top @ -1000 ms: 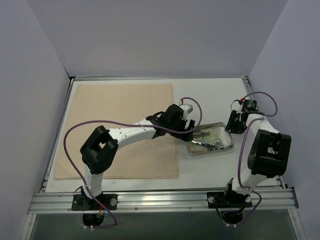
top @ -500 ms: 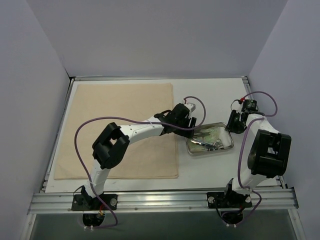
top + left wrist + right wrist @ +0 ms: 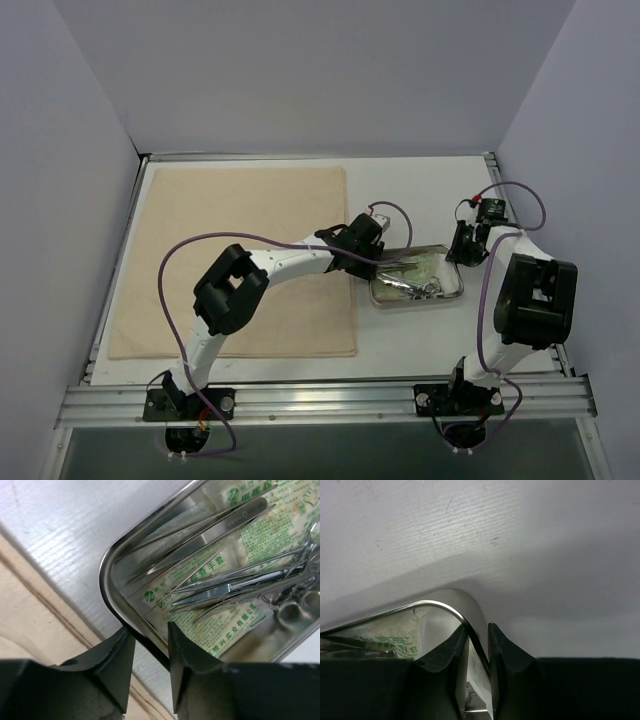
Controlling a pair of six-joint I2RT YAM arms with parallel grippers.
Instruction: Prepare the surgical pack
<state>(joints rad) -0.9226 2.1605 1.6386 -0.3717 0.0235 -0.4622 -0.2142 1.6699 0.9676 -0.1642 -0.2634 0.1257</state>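
White counter (image 3: 420, 190): one beige cloth (image 3: 240, 220), one steel tray (image 3: 106, 572) holding two green packets (image 3: 235, 625). Right jaws pinch tray rim; left jaws straddle opposite short side, grip unclear.

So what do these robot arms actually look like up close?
Both the left arm and right arm are slim white tubes joined by chunky black housings, each trailed by a looping purple cable. The left gripper and right gripper end in two black, wedge-shaped fingers. Their bases sit on a silver rail.
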